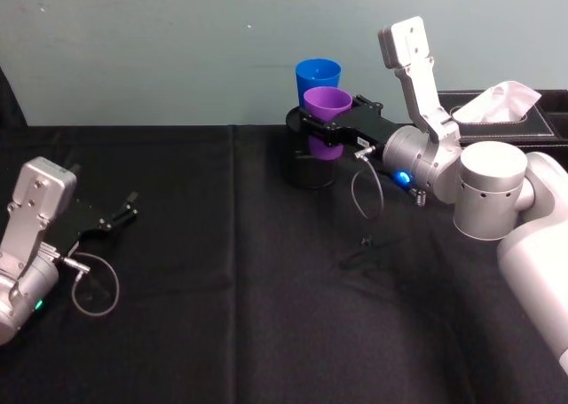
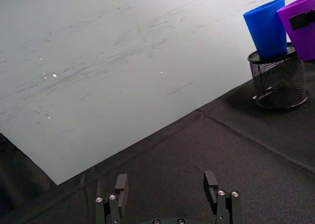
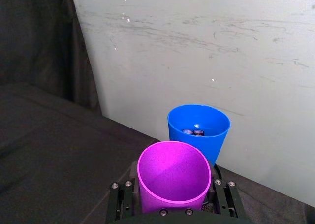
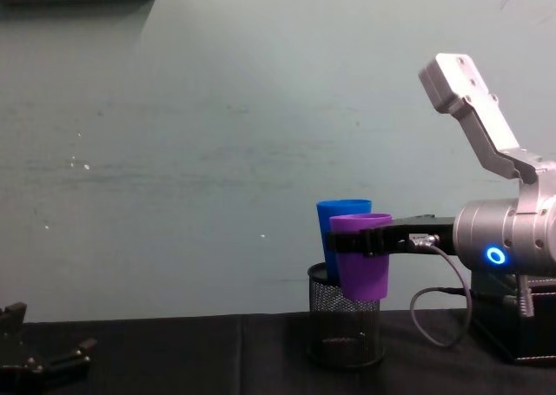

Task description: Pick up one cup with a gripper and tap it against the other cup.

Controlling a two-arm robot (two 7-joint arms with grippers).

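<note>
Right end effector [image 1: 325, 118] around purple cup [image 1: 327, 99]

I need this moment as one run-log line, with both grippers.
right gripper: holds purple cup, lifted | blue cup: in mesh holder, beside it | contact: cannot tell | left gripper: open, idle

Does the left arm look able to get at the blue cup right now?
Doubtful: the left hand rests far off, and the right hand holding the purple cup crowds the blue cup.
</note>
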